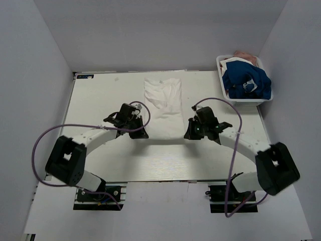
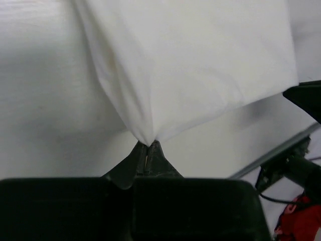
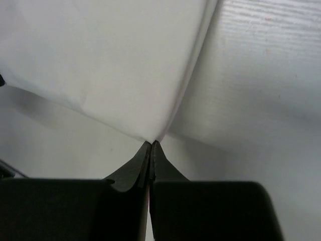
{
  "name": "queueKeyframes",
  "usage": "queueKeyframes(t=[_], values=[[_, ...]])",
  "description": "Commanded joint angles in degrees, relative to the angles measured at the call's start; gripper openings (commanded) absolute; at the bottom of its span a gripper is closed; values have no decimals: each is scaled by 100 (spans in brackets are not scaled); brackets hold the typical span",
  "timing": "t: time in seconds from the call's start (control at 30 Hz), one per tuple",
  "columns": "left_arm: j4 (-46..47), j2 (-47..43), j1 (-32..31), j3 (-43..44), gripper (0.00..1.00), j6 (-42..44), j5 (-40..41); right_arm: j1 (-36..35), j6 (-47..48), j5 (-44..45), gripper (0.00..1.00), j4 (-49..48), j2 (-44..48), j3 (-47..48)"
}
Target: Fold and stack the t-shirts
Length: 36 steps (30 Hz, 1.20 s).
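Note:
A white t-shirt [image 1: 163, 105] lies folded into a long strip down the middle of the table. My left gripper [image 1: 145, 134] is shut on its near left corner, and my right gripper [image 1: 187, 134] is shut on its near right corner. In the left wrist view the cloth [image 2: 200, 65] tapers to a point pinched in the gripper [image 2: 149, 146]. The right wrist view shows the same: the shirt corner [image 3: 110, 65] runs down into the closed gripper [image 3: 151, 144]. A royal blue t-shirt [image 1: 247, 82] sits crumpled in a bin at the back right.
The white bin [image 1: 220, 65] stands on the table's far right corner, with pale cloth [image 1: 247, 56] behind the blue one. Grey walls enclose the table on three sides. Purple cables [image 1: 37, 145] loop from both arms.

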<state>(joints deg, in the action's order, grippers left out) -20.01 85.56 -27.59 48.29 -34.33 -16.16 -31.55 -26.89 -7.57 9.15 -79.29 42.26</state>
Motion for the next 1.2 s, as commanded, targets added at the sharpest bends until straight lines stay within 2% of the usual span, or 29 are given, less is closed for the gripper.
queueKeyframes(t=[0.0,0.13,0.27,0.33,0.43,0.57,0.87,0.97,1.07,1.17], values=[[-380,-1004,-167,-214,0,-29,-334,-193,114,-121,0,842,1035,-156],[-714,-1725,-229,-22,0,-30,-405,-308,193,-183,0,1221,1721,141],[-776,-1955,-229,495,0,-30,383,-255,150,54,0,941,1724,693],[-707,-1842,-133,672,0,-91,535,-212,27,571,0,931,1470,967],[-670,-1342,-79,1294,0,-162,1070,-80,35,731,0,641,1179,1521],[-969,-480,52,2532,0,-83,1677,157,61,652,0,580,259,2503],[-838,1574,693,4283,0,250,1362,878,193,292,0,676,-1272,4086],[-785,2121,817,4864,0,426,1160,1098,325,72,0,624,-1923,4422],[-636,2947,922,5399,0,480,923,1265,413,-243,0,562,-2782,4922],[-811,3905,975,6287,0,550,790,1414,396,-253,0,676,-3556,5485]])
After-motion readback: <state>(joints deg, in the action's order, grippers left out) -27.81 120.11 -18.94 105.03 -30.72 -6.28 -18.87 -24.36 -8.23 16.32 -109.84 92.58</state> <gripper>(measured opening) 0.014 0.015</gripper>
